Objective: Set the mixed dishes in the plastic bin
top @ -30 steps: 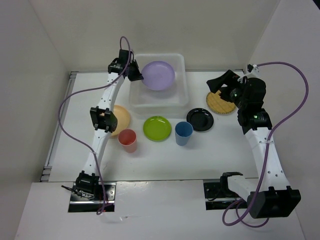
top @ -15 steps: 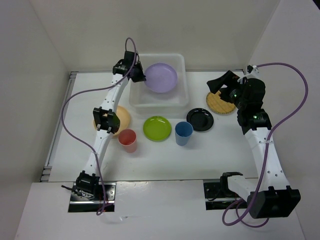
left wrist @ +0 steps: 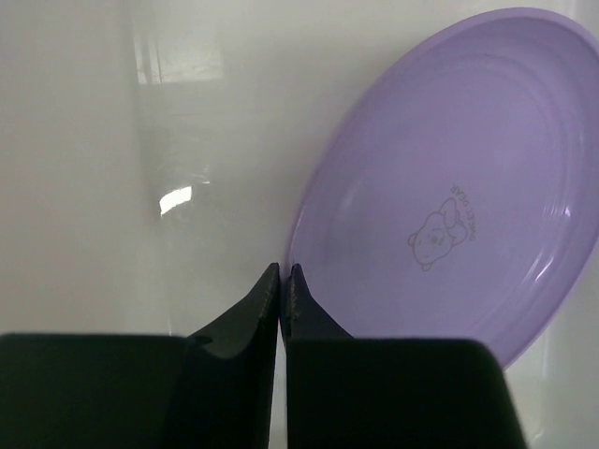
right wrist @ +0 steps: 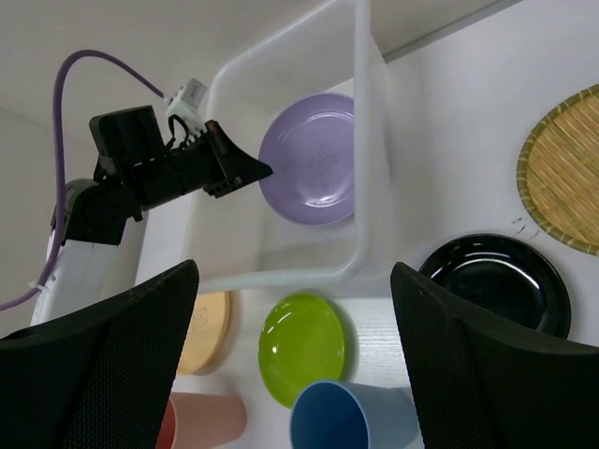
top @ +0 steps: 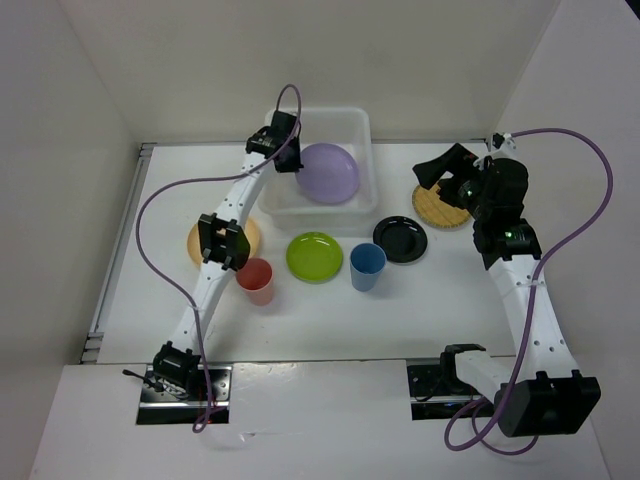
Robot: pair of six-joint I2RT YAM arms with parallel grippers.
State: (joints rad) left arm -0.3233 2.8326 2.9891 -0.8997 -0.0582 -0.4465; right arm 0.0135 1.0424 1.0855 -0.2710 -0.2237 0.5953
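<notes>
We see the left gripper (left wrist: 282,278) pinched tight on the rim of the lavender plate (left wrist: 449,187), which hangs tilted inside the plastic bin (top: 355,125); the right gripper (top: 437,166) hovers near the tan woven disc (top: 445,208), fingers spread wide, holding nothing; in front of the bin sit the black plate (top: 401,239), lime green plate (top: 314,256), blue cup (top: 367,266) and red cup (top: 255,280); the peach-orange plate (top: 198,240) lies partly under the left arm.
</notes>
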